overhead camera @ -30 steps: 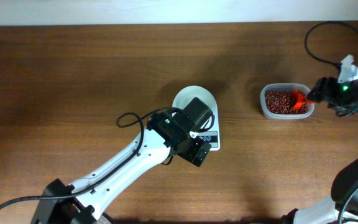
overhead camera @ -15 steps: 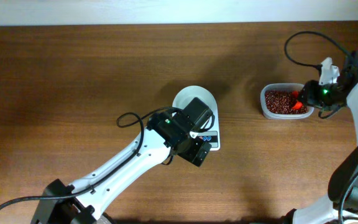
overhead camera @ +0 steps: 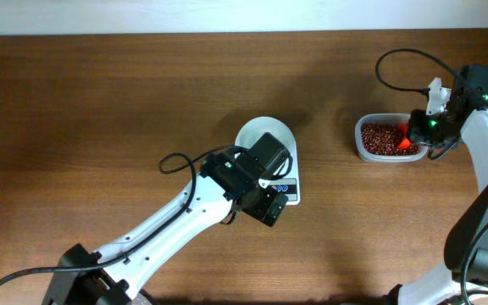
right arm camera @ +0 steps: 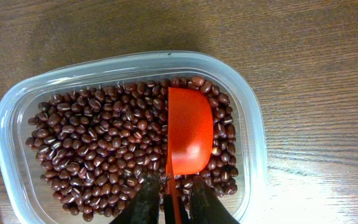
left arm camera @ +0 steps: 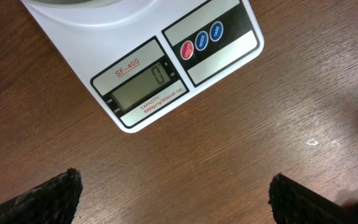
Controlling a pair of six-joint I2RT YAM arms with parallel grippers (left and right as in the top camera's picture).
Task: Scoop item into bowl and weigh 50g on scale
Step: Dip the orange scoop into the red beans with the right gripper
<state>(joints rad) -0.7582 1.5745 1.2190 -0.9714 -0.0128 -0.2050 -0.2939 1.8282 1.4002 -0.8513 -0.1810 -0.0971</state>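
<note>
The scale (left arm camera: 166, 68) sits near the middle of the table (overhead camera: 100, 102). The white bowl (overhead camera: 252, 134) rests on its platform, at the side away from its display, which shows a zero. The left gripper (left arm camera: 176, 199) hangs just over the scale's front edge. Its fingers (left arm camera: 48, 199) are spread as wide as they go, with nothing between them but bare wood. Well to the right of the scale and slightly farther back stands a clear tub (right arm camera: 253, 124). All the beans (right arm camera: 98, 149) lie in it as a loose, fairly even layer. None of them can be seen in the bowl, though the left arm covers most of it from above. A red scoop (right arm camera: 188, 130) lies on the beans in the half of the tub farther from the scale, its handle pointing toward the right gripper (right arm camera: 169, 196). That gripper is down at the tub's edge on the side away from the scale. Its fingers (right arm camera: 146, 200) stand close on either side of the thin handle, nearly together. Whether they actually pinch it cannot be told.
</note>
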